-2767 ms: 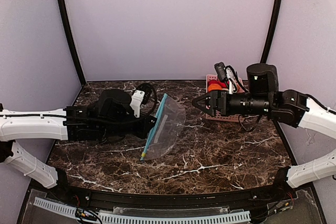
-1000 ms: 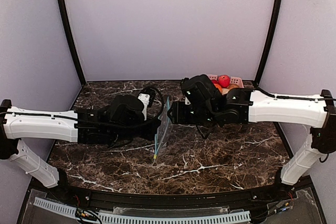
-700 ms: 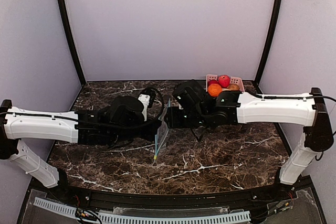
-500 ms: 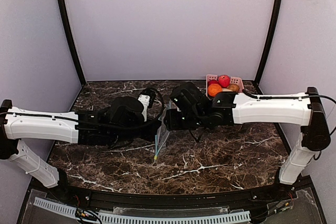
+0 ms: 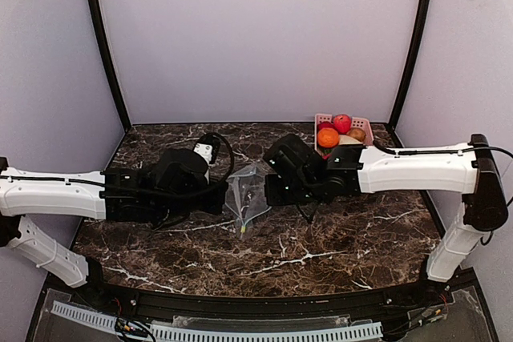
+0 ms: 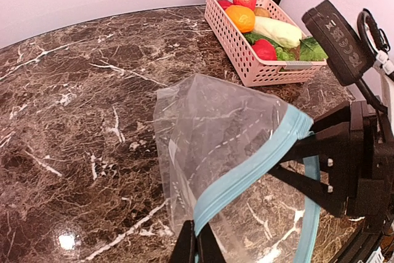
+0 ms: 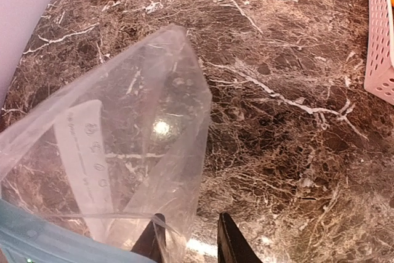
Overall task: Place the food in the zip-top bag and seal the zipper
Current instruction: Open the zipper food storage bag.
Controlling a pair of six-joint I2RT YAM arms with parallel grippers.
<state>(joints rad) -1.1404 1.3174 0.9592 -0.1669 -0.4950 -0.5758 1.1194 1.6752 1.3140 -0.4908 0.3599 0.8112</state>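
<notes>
Bag [image 6: 209,121] hangs left of basket [image 6: 228,35], zipper [image 6: 246,173] clenched in left fingers [image 6: 182,249]; right fingers [image 7: 231,241] narrowly parted at far lip, grip unconfirmed. Risk: thin film slips, mouth collapses before food [image 6: 278,29] loads

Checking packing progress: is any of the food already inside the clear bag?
No, the zip-top bag is see-through and empty, while the food lies in the pink basket.
</notes>
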